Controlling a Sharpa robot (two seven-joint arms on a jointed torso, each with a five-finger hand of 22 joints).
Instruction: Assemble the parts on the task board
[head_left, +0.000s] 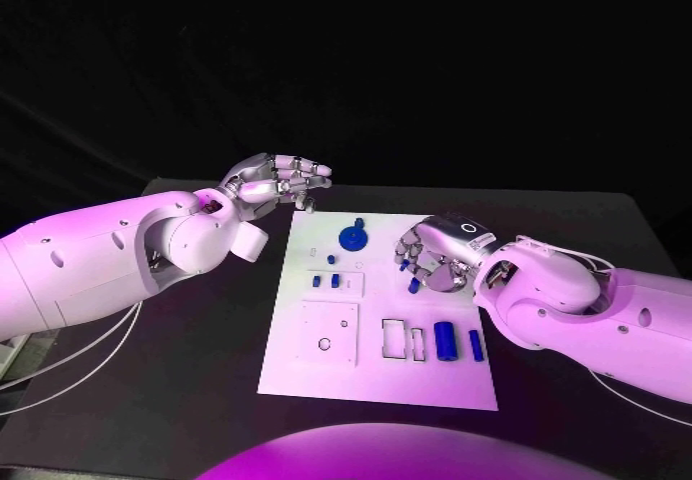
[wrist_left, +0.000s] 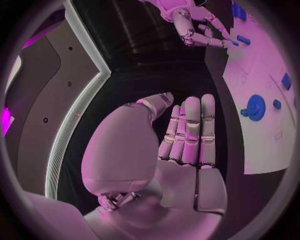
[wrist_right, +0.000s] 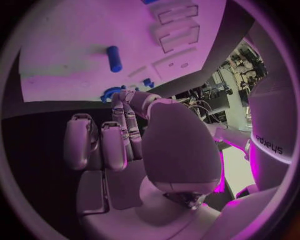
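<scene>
While the left hand (head_left: 277, 182) is held above the black tabletop (head_left: 173, 400) just off the far-left corner of the task board (head_left: 378, 385), its fingers are seen straight and pressed side by side in the left wrist view (wrist_left: 187, 135), w/ nothing in them. Right of it, the white board is seen mid-tabletop. On its far part a round blue disc part (head_left: 353, 238) is seen; nearer, small blue pegs (head_left: 325, 282) are seen by the left-centre slots. Near the board's near-right area, a blue cylinder (head_left: 446, 339) and a thin blue bar (head_left: 476, 345) are laid side by side, apart, next to outlined rectangular recesses (head_left: 394, 338). Farther right, the right hand (head_left: 433, 255) is held over the board's right edge, fingers curled downward. A small blue piece (head_left: 414, 285) is seen pinched between the fingertips.
</scene>
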